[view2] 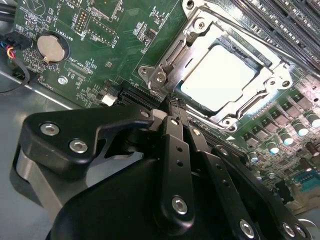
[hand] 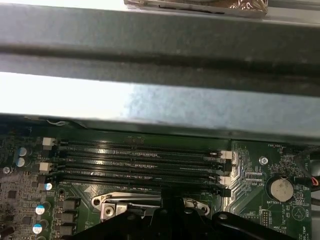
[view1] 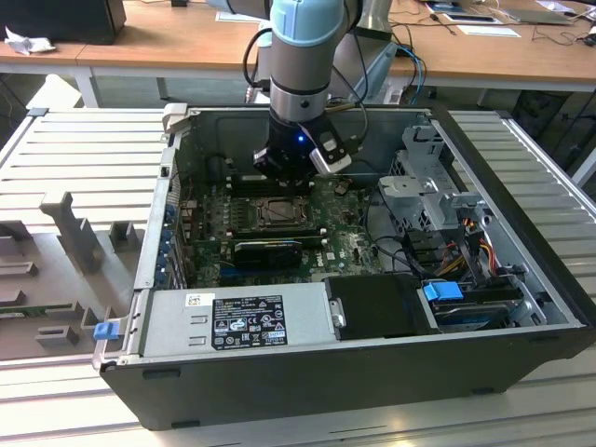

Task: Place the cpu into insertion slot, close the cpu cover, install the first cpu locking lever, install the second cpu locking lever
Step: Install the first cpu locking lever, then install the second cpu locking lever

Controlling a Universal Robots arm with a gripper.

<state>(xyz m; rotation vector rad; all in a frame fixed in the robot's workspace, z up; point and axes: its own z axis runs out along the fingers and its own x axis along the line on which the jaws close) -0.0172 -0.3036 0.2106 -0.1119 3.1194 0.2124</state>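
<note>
Green board rings cpu cover [view2: 200, 60]; tool [view2: 172, 102] at its edge.

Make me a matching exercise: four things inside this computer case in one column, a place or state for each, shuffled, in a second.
1. cpu
2. cpu cover
3. coin battery
4. gripper

A. shut, tips by the socket's edge
B. round and silver, in its holder on the green board
C. seated in the socket, pale top showing
D. silver frame lying flat around the chip

Pairs: 1-C, 2-D, 3-B, 4-A
</note>
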